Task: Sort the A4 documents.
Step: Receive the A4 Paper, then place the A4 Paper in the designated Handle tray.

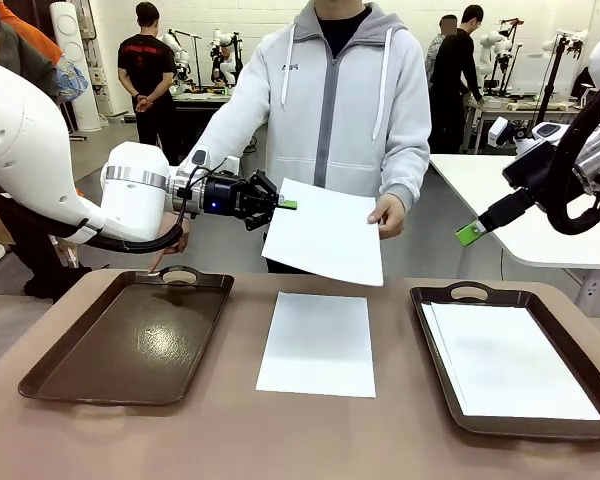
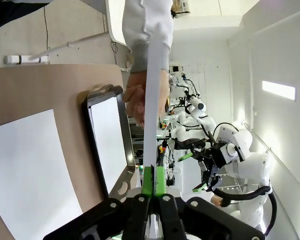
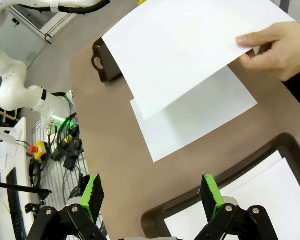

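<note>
White held sheet (image 1: 325, 232): in the air, one edge in left end effector (image 1: 283, 204), opposite edge in person's hand (image 1: 390, 215).
Left end effector: pads clamped on held sheet.
Right end effector (image 3: 152, 195): fingers apart, nothing between them, over right tray (image 1: 435, 300) corner.
Second sheet (image 1: 317, 343): flat on surface (image 1: 280, 440), below held sheet.
Stacked sheets (image 1: 515, 360): in right tray.
Left tray (image 1: 130, 340): to the left of left end effector.

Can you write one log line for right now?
left tool: shut on held sheet | person's hand: holding other edge | right tool: open
</note>
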You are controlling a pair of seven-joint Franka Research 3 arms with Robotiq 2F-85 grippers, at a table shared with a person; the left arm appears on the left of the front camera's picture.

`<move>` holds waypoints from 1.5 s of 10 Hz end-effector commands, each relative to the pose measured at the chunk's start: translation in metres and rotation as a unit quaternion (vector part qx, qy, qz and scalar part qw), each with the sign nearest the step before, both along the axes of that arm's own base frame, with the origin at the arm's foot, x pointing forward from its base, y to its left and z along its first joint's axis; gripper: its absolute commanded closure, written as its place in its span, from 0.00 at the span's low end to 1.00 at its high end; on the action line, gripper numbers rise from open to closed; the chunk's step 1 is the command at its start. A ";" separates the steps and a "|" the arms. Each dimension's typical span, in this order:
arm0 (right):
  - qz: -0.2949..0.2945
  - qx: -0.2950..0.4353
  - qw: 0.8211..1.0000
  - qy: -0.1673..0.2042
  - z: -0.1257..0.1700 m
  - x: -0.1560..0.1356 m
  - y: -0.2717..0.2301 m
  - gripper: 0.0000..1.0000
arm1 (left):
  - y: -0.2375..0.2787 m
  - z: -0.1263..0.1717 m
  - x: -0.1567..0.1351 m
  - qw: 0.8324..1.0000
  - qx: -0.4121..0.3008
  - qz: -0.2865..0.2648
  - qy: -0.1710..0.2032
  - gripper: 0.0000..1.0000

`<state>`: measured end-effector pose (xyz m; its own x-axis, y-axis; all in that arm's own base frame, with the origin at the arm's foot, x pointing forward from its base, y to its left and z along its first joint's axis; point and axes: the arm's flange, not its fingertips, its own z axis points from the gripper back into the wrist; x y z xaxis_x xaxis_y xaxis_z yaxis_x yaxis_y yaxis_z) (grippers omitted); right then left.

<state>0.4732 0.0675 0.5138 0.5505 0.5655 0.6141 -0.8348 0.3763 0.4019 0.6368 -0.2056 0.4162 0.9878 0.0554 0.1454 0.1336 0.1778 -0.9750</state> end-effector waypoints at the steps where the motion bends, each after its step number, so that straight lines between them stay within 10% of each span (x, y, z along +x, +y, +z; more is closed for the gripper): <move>1: 0.000 0.000 1.000 0.000 -0.001 0.000 0.001 0.00 | 0.001 0.002 -0.004 1.000 -0.013 0.008 0.000 1.00; 15: 0.000 0.000 1.000 0.000 -0.001 0.000 0.001 0.00 | 0.000 0.000 0.000 1.000 0.000 0.000 0.000 1.00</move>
